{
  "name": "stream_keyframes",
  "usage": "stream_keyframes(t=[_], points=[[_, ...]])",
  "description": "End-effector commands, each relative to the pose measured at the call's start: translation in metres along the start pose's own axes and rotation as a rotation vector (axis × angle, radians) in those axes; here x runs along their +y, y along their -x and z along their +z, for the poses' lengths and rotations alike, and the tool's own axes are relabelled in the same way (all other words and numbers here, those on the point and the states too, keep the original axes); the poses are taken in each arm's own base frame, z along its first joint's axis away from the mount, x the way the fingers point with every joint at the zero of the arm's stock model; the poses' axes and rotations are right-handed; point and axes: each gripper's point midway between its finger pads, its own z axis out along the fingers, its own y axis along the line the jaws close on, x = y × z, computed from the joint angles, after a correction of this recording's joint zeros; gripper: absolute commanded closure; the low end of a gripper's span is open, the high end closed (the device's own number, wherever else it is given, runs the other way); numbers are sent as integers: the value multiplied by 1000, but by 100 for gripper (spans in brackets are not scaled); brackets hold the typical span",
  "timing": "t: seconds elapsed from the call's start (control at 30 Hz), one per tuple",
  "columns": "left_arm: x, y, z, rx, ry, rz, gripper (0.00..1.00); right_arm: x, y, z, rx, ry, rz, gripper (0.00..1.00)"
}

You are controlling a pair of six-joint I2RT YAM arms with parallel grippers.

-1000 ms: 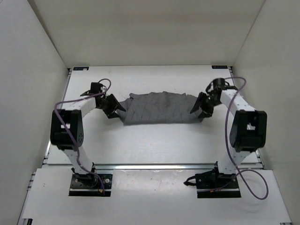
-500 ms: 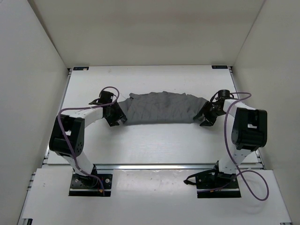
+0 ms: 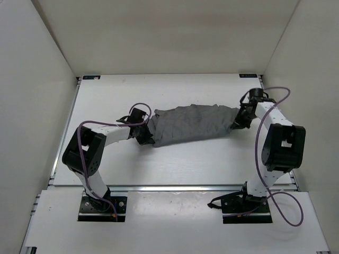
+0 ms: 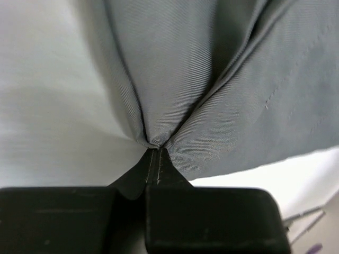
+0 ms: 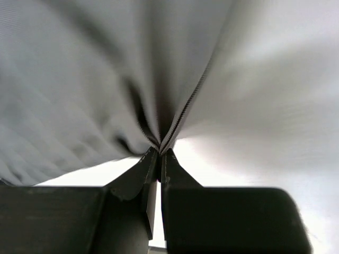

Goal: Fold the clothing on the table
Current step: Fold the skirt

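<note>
The grey clothing [image 3: 193, 123] lies stretched in a long band across the middle of the white table [image 3: 180, 161], its right end a little further back than its left. My left gripper [image 3: 149, 138] is shut on the clothing's near left end; the left wrist view shows the cloth [image 4: 222, 90] bunched into a point at the closed tips [image 4: 154, 151]. At the far right end, my right gripper [image 3: 236, 121] is shut on the clothing as well. In the right wrist view the fabric [image 5: 106, 79] fans out from the pinched tips [image 5: 160, 150].
White walls enclose the table on three sides. A metal rail [image 3: 175, 187] runs along the near edge in front of the arm bases. Purple cables [image 3: 275, 100] loop from both arms. Small black brackets [image 3: 91, 77] mark the far corners.
Both grippers moved in onto the clothing's ends and shut on it. The garment was already a long band and has only shifted a little to the right and tilted.
</note>
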Motion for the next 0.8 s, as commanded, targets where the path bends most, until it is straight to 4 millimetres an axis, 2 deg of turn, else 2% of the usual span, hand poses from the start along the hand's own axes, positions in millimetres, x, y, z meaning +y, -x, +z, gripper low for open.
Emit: stream_keyframes(t=[0.0,0.03,0.07,0.1,0.17,0.2,0.23,0.27,0.3,0.33,0.37,0.4,0.43,0.47,0.53,0.57,0.63,0.7,0.77], points=[[-10,-16,-2,18,-47,-29,100,54,16,-56,-140,1,-248,100],[-10,-19,0,18,-43,-26,100,83,7,-61,-147,47,-307,100],[-10,-20,1,24,-43,-28,100,96,3,-64,-148,61,-321,100],[-5,-22,3,33,-32,-32,100,125,-13,-63,-139,106,-397,100],[-8,-17,1,20,-43,-39,100,175,-48,-56,-114,174,-511,100],[-8,-22,2,35,-44,-34,100,192,-54,-49,-117,202,-536,100],[-5,-20,2,32,-34,-39,100,213,-75,-47,-105,237,-584,100],[-5,-20,1,36,-42,-36,100,229,-97,-36,-72,256,-626,100],[-2,-20,1,40,-35,-44,100,241,-105,-25,-57,274,-645,100],[-1,-19,-1,40,-40,-40,100,255,-128,-12,-13,293,-695,100],[4,-15,-2,31,-31,-48,100,265,-144,-10,8,316,-734,100],[5,-16,-3,36,-32,-45,100,270,-152,4,29,303,-759,100],[8,-17,-2,40,-31,-49,100,275,-169,17,71,300,-792,100],[8,-15,-3,34,-31,-45,100,282,-187,20,114,327,-831,100],[13,-17,-3,43,-23,-44,100,283,-203,38,155,303,-866,100],[16,-16,-4,45,-23,-46,100,285,-217,41,186,313,-892,100],[16,-19,-5,59,-18,-33,100,283,-228,54,213,293,-915,100],[18,-18,-4,58,-8,-22,100,282,-235,59,222,270,-920,100],[19,-18,-4,55,-3,-17,100,284,-235,54,211,261,-931,100]])
